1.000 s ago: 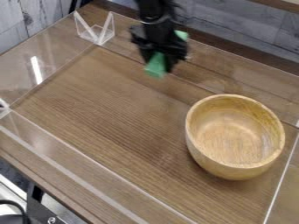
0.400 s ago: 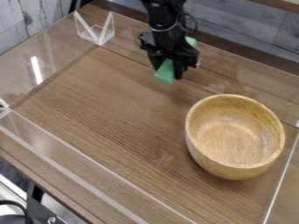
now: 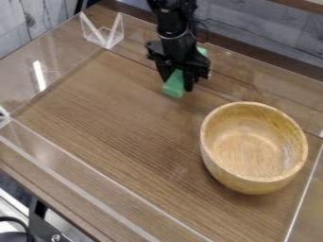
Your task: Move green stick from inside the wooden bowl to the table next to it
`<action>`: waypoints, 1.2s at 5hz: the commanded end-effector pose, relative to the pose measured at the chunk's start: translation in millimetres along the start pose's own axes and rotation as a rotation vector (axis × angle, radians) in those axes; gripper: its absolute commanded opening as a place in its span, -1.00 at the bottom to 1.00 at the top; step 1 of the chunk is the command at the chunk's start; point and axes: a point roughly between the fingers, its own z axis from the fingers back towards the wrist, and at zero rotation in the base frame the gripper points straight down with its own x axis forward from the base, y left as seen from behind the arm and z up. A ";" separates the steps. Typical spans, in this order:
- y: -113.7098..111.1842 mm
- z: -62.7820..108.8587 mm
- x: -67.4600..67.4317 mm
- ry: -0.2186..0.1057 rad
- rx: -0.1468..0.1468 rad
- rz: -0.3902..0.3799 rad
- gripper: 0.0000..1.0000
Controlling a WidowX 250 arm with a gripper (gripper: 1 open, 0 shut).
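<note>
Gripper [image 3: 176, 74], black, one, at the top middle of the view: jaws closed on the green stick [image 3: 175, 85], fingertips pointing down. The space between its jaws is filled by the stick, no wider.

Green stick, one, small: bright green, its lower end showing below the fingertips, the middle part hidden by them; slightly tilted. Located outside the wooden bowl, over the far part of the wood-grain tabletop [image 3: 108, 118]; whether its lower end touches the wood cannot be told.

Wooden bowl [image 3: 254, 148], one, round: light tan, thick rim, upright on the tabletop at the right, well apart from the stick.

Upper end of the same green stick, partly hidden behind the gripper: paler, near the far edge; shape unclear.
</note>
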 end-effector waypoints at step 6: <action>5.6 12.0 9.7 0.033 -0.026 0.117 -1.00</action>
